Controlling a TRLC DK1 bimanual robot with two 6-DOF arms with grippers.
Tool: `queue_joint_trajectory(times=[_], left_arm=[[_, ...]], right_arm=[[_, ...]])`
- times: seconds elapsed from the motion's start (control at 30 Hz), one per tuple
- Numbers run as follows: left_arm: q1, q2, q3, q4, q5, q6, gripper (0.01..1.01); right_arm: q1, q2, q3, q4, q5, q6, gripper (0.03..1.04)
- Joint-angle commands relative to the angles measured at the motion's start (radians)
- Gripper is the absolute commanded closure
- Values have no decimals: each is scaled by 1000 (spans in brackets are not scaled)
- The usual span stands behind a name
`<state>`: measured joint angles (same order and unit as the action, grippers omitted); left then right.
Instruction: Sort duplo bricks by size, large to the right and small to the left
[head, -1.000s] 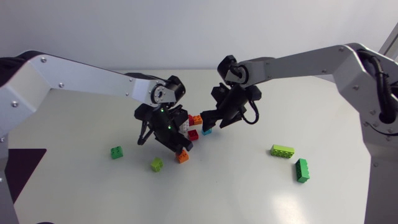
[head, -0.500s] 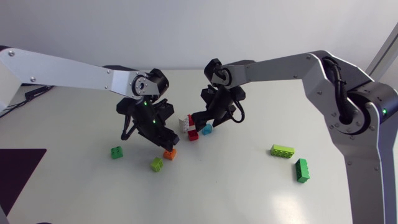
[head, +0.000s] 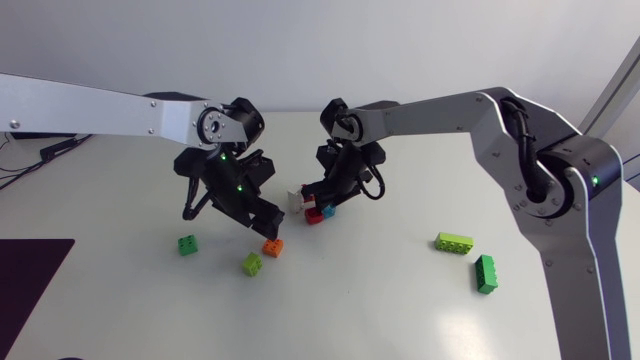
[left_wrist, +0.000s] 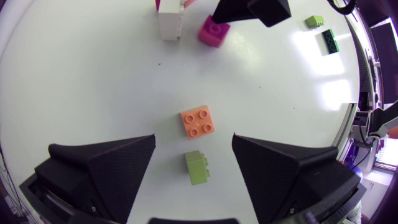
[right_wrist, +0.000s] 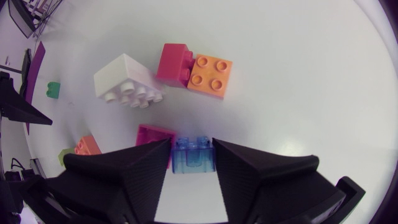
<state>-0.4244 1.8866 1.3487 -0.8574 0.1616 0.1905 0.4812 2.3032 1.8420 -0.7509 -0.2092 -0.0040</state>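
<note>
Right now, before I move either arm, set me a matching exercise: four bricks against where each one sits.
1. blue brick
2. small lime brick
3. dark green brick
4. white brick

A. beside the long lime brick
B. under the open left claw
C. next to a pink brick
D. between the right claw's fingers

Pairs: 1-D, 2-B, 3-A, 4-C

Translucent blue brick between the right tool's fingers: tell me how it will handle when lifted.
The translucent blue brick looks like rigid moulded plastic, so it should keep its shape in the right tool. It is small and see-through, so it is probably hollow and light. Its smooth flat sides might slip under a weak grip. With its flat base, it should not roll if dropped.
</note>
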Motion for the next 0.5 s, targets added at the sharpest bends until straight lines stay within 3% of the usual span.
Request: queue_joint_trajectory(times=[0.0,0.27,0.47], left_arm=[[-7,-6,-34,1,12,18,138],[-59,6,-57,38,64,27,139],[-14,-17,-118,40,62,52,139]], right_arm=[[11,-7,-18,5,5,32,1018],[103,-31,-15,-36,-24,32,1018],[191,-25,17,-44,-45,45,1018]])
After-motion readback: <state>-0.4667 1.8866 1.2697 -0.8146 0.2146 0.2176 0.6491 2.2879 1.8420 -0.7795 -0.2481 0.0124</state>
